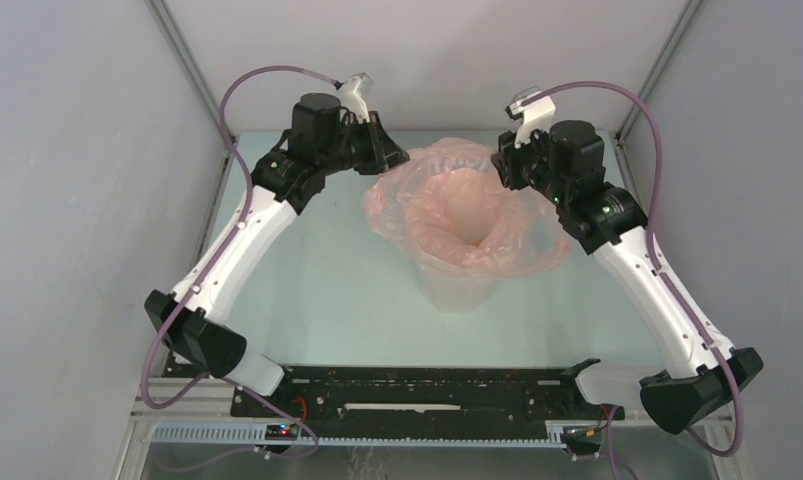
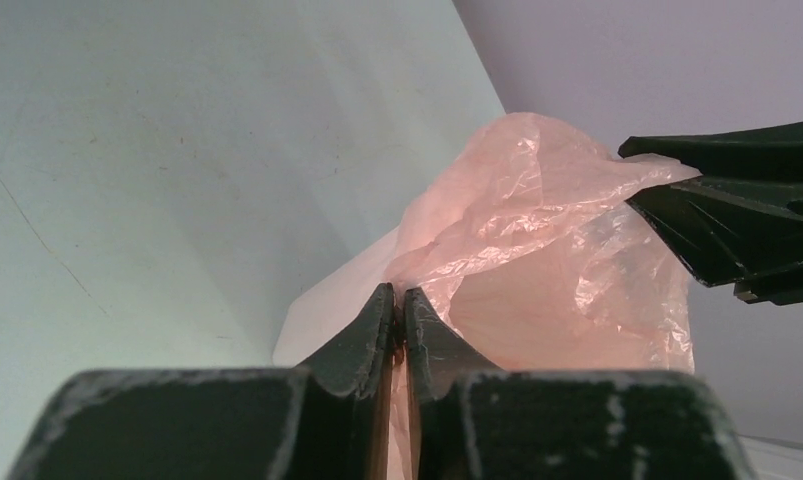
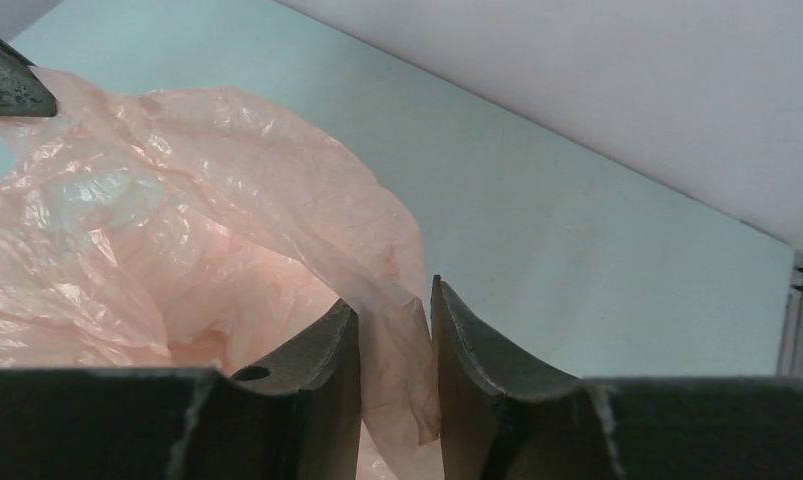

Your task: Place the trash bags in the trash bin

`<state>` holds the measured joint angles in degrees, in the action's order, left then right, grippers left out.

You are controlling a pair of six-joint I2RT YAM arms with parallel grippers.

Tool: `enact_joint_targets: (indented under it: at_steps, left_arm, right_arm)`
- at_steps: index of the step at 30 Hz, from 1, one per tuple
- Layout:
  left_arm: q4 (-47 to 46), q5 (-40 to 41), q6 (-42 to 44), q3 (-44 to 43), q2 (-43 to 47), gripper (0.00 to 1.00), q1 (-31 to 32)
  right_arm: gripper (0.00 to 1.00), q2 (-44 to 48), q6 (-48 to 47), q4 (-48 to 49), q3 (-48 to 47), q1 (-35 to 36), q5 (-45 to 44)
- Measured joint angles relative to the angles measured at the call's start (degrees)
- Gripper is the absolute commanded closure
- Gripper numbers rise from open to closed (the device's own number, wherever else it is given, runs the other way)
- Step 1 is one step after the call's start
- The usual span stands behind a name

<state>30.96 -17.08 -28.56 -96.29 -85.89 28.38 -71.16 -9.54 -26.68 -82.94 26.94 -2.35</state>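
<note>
Overhead, the left arm [image 1: 247,225] is seen stretched from its base at the near left corner up and across the table [image 1: 317,290], bent at the elbow so that its wrist is turned inward toward the middle. The right arm [image 1: 657,275] is posed in near mirror image from the near right corner. The bin [image 1: 459,290] is stood upright between the two arms, toward the far half of the table. The bag [image 1: 447,200] is draped over its mouth, with the middle sunk into the opening and the crinkled rim spread wider than the bin on all sides. The left gripper [image 1: 389,158] is placed at the bag's far-left edge. In the left wrist view its jaws are pressed almost together, with a fold of pink film pinched between them. The right gripper [image 1: 501,170] is held at the bag's far-right edge. In the right wrist view its jaws are set narrow, and the small gap between them is filled by a bunched strip of the film. From the left wrist view the film is seen drawn to a point where it is caught by the right gripper. Both wrists are raised to about the height of the bin's rim.
</note>
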Motion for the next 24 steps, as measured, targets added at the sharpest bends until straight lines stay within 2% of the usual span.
enact_joint_targets:
  at_steps: [5, 9, 16, 20, 24]
  left_arm:
    - [1.6, 0.9, -0.6, -2.8, -2.7, 0.99, -0.2]
    - [2.8, 1.0, -1.9, -5.5, -6.4, 1.00, -1.0]
    - [5.4, 0.2, -4.7, -9.2, -14.4, 1.00, -2.2]
    - [9.0, -0.7, -5.4, -10.6, -18.4, 1.00, -2.3]
    - [12.1, -1.3, -5.4, -9.2, -18.4, 1.00, -2.3]
  right_arm:
    - [0.63, -2.4, 4.3, -1.7, -0.7, -4.6, 7.1]
    - [0.62, -7.2, 8.3, -5.2, -4.1, -7.1, 10.3]
    - [0.58, -13.5, 13.3, -11.6, -8.3, -8.6, 10.2]
    - [0.50, -15.1, 15.9, -14.3, -9.0, -10.7, 10.6]
    - [0.40, -15.3, 17.2, -16.0, -9.0, -11.7, 11.4]
